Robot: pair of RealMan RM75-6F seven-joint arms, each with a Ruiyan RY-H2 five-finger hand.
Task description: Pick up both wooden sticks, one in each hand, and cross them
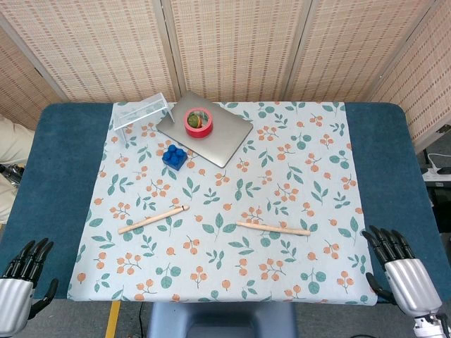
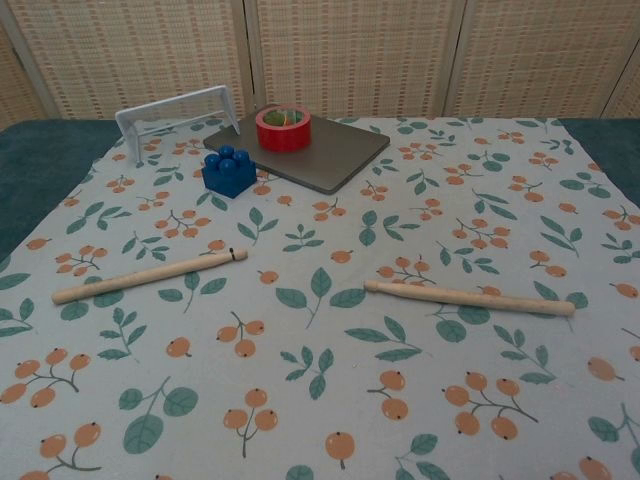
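Observation:
Two wooden sticks lie flat and apart on the patterned cloth. The left stick [image 1: 153, 219] [image 2: 150, 276] slants up to the right. The right stick [image 1: 273, 227] [image 2: 469, 297] lies almost level. My left hand [image 1: 22, 282] hangs at the near left corner, off the cloth, fingers apart and holding nothing. My right hand [image 1: 402, 271] sits at the near right corner, also open and empty. Both hands are well clear of the sticks. The chest view shows neither hand.
At the back stand a grey slab [image 1: 205, 129] [image 2: 310, 151] with a red tape roll [image 1: 198, 122] [image 2: 283, 128] on it, a blue toy block [image 1: 175, 155] [image 2: 229, 170] and a small clear rack [image 1: 143, 111] [image 2: 178, 108]. A wicker screen [image 1: 232, 42] closes the far side.

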